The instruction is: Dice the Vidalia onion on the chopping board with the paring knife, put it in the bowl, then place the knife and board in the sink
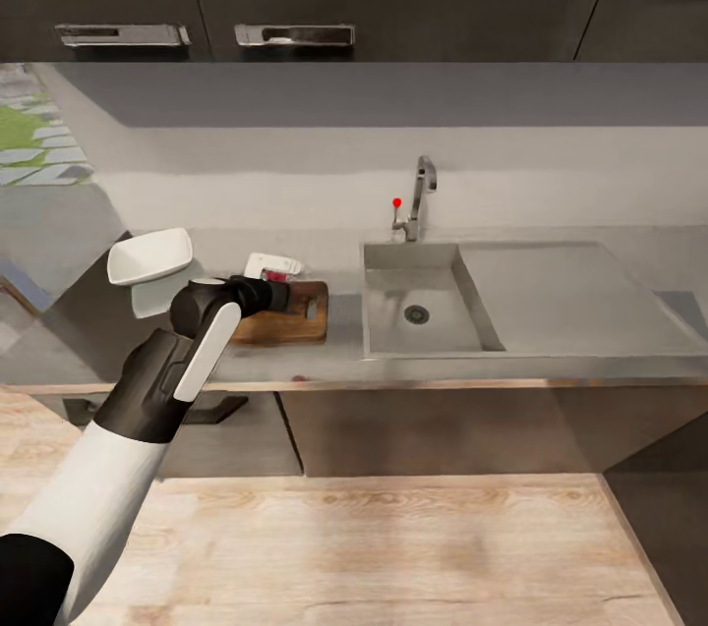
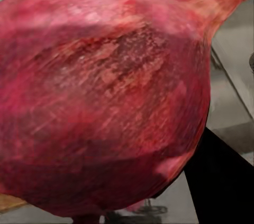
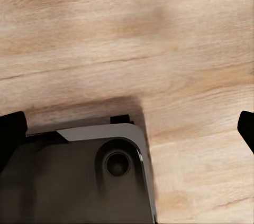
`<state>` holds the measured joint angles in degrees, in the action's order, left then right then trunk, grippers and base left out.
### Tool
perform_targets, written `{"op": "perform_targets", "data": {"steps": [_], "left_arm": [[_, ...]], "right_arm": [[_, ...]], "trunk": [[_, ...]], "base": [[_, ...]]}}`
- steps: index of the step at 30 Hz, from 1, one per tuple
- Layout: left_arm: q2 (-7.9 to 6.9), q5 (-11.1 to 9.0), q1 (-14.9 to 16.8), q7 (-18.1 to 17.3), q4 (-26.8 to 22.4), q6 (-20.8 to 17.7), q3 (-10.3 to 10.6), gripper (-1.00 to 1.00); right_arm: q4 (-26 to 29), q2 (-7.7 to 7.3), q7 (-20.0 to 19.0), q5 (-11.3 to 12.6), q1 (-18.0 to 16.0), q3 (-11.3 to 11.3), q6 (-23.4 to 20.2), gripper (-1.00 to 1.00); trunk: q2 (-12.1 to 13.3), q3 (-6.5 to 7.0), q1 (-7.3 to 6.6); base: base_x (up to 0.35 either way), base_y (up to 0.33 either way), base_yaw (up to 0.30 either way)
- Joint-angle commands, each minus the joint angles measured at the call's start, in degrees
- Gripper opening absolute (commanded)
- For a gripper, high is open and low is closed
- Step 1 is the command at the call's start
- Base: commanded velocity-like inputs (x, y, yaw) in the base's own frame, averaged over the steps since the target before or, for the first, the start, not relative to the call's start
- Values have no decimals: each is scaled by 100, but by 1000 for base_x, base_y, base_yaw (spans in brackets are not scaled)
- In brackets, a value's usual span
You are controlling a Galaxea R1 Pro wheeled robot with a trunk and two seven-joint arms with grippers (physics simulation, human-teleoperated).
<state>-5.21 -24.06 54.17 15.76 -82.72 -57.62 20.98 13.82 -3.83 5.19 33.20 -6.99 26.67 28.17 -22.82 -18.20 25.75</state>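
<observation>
Onion, reddish-purple and papery-skinned [image 2: 106, 97], sits right before the left wrist camera, stem tip pointing towards the grey steel sink edge; a dark finger [image 2: 222, 182] shows beside it, so the left gripper seems closed around it. From the head, the left gripper [image 1: 278, 295] hovers over the dark brown wooden chopping board [image 1: 300, 316] on the long grey countertop [image 1: 334, 351], with the white square bowl [image 1: 149, 256] nearby and the rectangular steel sink [image 1: 413, 312] further right. Through the right wrist camera, dark fingertips [image 3: 10, 129] stand spread wide over pale wooden flooring [image 3: 127, 39], holding nothing.

One bowl [image 1: 149, 256]; one chopping board [image 1: 295, 313]; one sink [image 1: 418, 312]; one onion [image 2: 106, 97].
</observation>
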Motion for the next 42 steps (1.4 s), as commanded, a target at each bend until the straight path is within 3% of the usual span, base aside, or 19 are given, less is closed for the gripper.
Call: {"op": "perform_targets", "data": {"steps": [1, 8, 17, 42], "left_arm": [[-6, -55, 6, 50, -2, -12, 12, -100], [-6, -53, 6, 50, 36, -12, 18, -100], [-6, -46, -99, 50, 63, -4, 21, -100], [3, -46, -117, 50, 107, -4, 40, -100]], "right_arm": [[6, -4, 52, 12, -3, 49, 12, 100], [9, -4, 52, 12, -3, 49, 12, 100], [9, 1, 52, 12, -3, 49, 5, 100], [7, 4, 52, 12, -3, 49, 5, 100]], "trunk": [[-10, 0, 3], [-10, 35, 3], [-10, 32, 3], [-10, -136, 3]], "base": [[-2, 304, 0], [56, 273, 0], [14, 30, 0], [81, 51, 0]]}}
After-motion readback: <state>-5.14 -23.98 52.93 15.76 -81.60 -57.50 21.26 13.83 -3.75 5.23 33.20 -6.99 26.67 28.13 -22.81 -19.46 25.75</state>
